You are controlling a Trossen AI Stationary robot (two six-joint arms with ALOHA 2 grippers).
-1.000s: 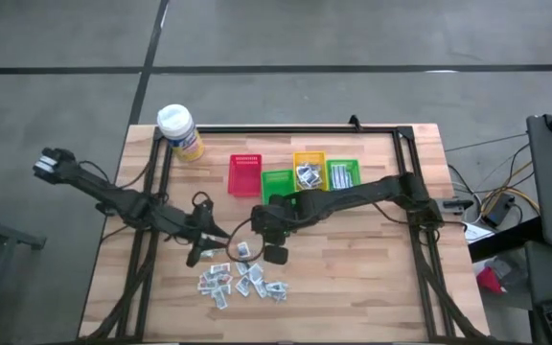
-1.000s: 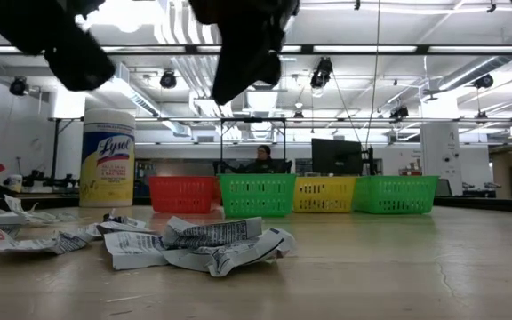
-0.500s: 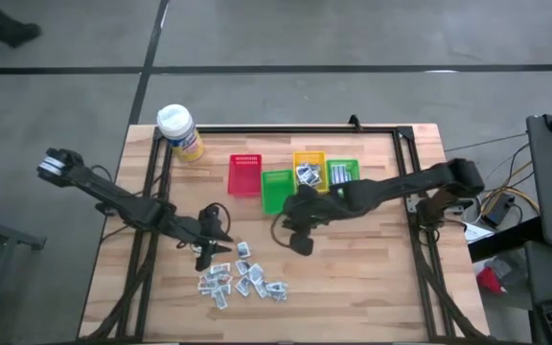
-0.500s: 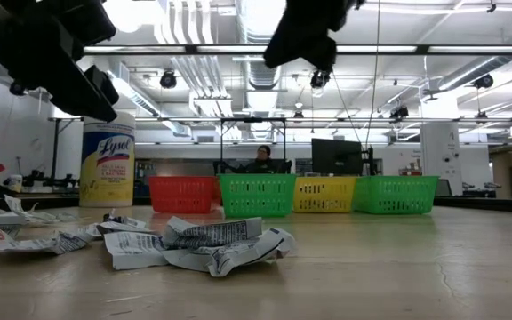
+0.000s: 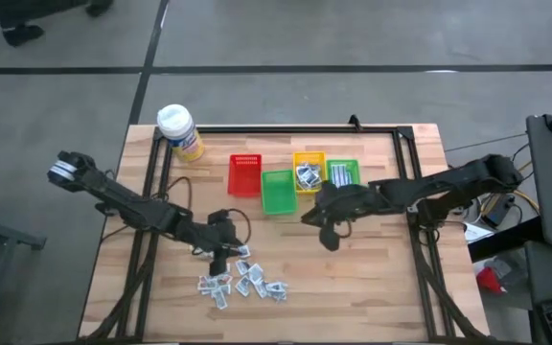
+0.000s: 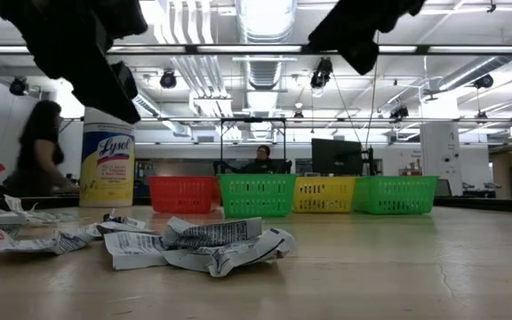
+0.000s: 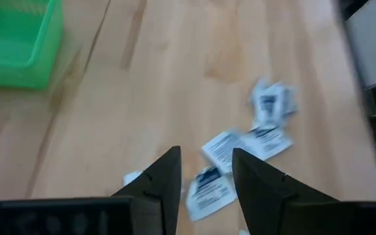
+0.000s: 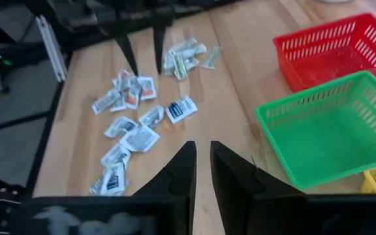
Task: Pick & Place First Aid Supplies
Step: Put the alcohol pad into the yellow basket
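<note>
The first aid supplies (image 5: 242, 281) are a loose pile of small white packets lying flat on the wooden table near its front edge; they also show in the low view (image 6: 194, 244). My left gripper (image 5: 226, 247) hovers just above the pile's far edge, slanting down. It is open, and between its fingers (image 7: 205, 156) only the packets (image 7: 240, 150) on the table below show. My right gripper (image 5: 328, 236) hangs above bare wood to the right of the pile, in front of the bins. Its fingers (image 8: 201, 147) stand a narrow gap apart with nothing between them.
Four small bins stand in a row at the table's middle back: red (image 5: 245, 174), green (image 5: 277, 192), yellow (image 5: 309, 171) with packets in it, and green (image 5: 342, 172). A yellow wipes canister (image 5: 178, 131) stands at the far left. A person (image 6: 38, 147) moves in the room behind.
My right gripper has drawn back from beside the pile toward the table's right edge and has tipped up toward level. My left gripper has moved toward the pile, to the right and a little down, tipping further downward. The packets have not moved.
</note>
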